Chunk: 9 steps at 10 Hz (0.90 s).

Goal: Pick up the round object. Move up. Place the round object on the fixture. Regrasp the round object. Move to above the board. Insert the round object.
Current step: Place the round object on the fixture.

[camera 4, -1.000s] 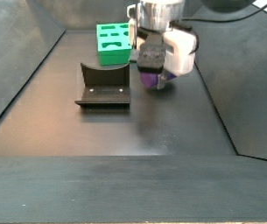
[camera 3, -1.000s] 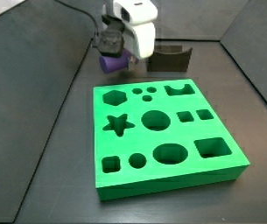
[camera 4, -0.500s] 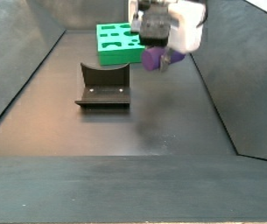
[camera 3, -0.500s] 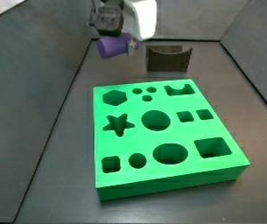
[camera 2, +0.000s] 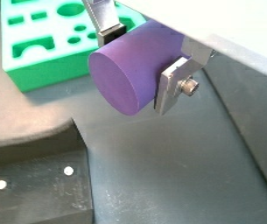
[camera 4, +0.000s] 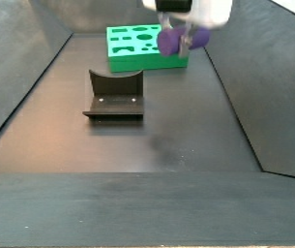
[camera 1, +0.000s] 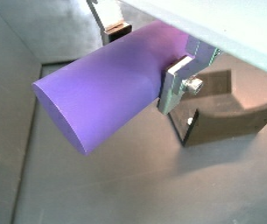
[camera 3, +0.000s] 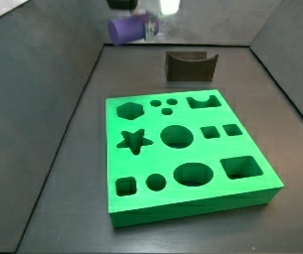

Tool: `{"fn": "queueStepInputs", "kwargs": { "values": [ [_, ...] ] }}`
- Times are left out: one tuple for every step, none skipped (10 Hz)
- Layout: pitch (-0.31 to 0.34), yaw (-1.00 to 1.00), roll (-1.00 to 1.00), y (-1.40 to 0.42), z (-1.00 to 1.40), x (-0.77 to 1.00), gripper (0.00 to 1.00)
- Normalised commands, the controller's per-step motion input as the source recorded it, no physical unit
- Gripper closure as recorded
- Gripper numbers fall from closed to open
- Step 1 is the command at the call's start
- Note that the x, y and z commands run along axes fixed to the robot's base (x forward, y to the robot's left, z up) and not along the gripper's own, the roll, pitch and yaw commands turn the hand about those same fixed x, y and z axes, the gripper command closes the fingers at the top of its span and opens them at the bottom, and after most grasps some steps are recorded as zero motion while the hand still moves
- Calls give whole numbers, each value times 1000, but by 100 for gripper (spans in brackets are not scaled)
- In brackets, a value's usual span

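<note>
My gripper (camera 2: 140, 54) hangs high above the dark floor, its flat silver plates clamped on the round object (camera 1: 109, 90), a smooth matte purple cylinder with a flat circular end. The fixture (camera 4: 115, 95), a dark notched block, sits below. The board (camera 3: 187, 149), a glossy green slab of cut-out shapes, lies at its 6 o'clock in a side view.

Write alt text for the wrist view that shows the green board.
The gripper holds a purple cylinder crosswise between its silver fingers, one flat end toward the camera. Beyond it lies the green board with cut-out holes; the dark fixture sits on the floor in the foreground.
</note>
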Motion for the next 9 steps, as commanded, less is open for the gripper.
{"fn": "queueStepInputs", "kwargs": {
  "values": [
    [36,-19,-34,-4,841,-20,100],
    [44,-20,-39,-2,672,-16,100],
    [53,-21,-44,-2,503,-7,100],
    [65,-22,-48,-1,336,0,100],
    [15,1000,-77,280,207,1000,100],
    [21,1000,-78,271,120,1000,100],
    [28,1000,-84,204,91,1000,100],
    [35,1000,-91,151,80,1000,100],
    [44,1000,-102,117,56,977,100]
  ]
}}
